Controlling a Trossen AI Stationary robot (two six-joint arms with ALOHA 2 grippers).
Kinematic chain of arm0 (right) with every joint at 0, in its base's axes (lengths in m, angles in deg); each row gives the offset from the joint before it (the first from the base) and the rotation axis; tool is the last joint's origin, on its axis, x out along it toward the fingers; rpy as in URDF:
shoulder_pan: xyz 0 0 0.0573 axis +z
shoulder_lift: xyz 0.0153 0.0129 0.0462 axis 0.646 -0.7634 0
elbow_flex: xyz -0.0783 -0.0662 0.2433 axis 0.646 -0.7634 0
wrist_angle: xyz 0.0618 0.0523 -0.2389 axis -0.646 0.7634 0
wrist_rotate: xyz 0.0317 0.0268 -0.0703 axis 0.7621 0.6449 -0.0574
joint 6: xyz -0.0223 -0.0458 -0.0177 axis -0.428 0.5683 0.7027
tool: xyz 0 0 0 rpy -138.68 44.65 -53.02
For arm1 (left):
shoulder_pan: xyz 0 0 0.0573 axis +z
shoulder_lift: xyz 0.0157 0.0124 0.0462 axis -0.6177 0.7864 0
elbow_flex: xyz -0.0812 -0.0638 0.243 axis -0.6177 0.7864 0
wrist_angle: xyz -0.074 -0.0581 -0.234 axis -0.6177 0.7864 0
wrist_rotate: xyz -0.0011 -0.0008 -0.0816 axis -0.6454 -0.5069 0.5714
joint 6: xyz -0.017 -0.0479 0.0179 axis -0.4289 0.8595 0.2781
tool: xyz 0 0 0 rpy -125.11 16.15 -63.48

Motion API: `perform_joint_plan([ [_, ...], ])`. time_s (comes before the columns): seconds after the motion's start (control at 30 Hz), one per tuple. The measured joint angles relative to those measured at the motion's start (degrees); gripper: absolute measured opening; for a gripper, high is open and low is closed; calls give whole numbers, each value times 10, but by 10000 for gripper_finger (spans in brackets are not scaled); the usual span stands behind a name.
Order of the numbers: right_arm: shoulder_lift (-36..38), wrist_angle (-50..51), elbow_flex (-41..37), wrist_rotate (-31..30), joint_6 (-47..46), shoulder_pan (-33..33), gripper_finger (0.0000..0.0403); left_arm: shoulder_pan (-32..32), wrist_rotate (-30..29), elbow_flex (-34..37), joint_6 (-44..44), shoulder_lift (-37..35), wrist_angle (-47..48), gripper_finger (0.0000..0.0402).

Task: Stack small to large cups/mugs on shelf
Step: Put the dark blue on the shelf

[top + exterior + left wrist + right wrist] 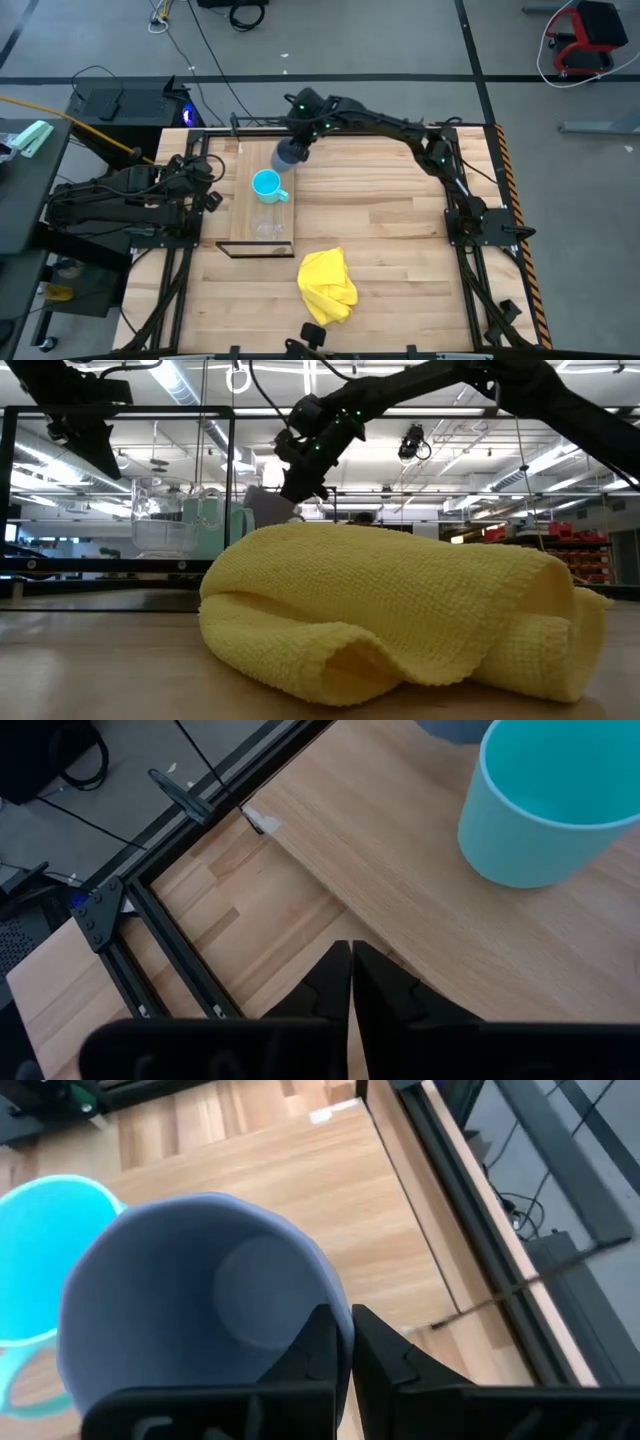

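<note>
The right gripper [335, 1342] has its jaws pinching the grey-blue mug's [190, 1305] rim, above the shelf [243, 205]. The left gripper [351, 970] has its jaws pressed together, the cyan mug [545, 805] just ahead.

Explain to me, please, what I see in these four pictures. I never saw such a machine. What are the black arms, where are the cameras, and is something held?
This is a robot with two dark arms at a wooden table. Each arm ends in a two-finger gripper.

One camera looks straight down from above, one sits at table height, and one rides on each wrist.

From above you see a pale wood shelf lying on the table. On it stand a cyan mug and a small clear cup. A yellow cloth lies nearer the front and fills most of the table-height picture.

The right gripper is closed on the rim of the grey-blue mug, at the far end of the shelf, beside the cyan mug. Whether the mug is lifted or resting, I cannot tell.

The left gripper is shut and empty, waiting at the shelf's left edge.
</note>
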Motion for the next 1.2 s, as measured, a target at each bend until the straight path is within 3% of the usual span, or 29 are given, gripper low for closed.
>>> perform_joint_plan([
  [0.37, -16, -10, 0, 9, 0, 0, 12, 0, 0, 0, 0, 0, 0, 11],
  [0.67, -20, -13, 0, 10, -4, 2, 30, 0, 0, 0, 0, 0, -1, 28],
  [0.93, -33, -21, 0, 15, -7, 5, 18, 0, 0, 0, 0, 0, -1, 18],
  [1.2, -34, -28, 0, 14, -13, 5, 36, 0, 0, 0, 0, 0, -1, 23],
])
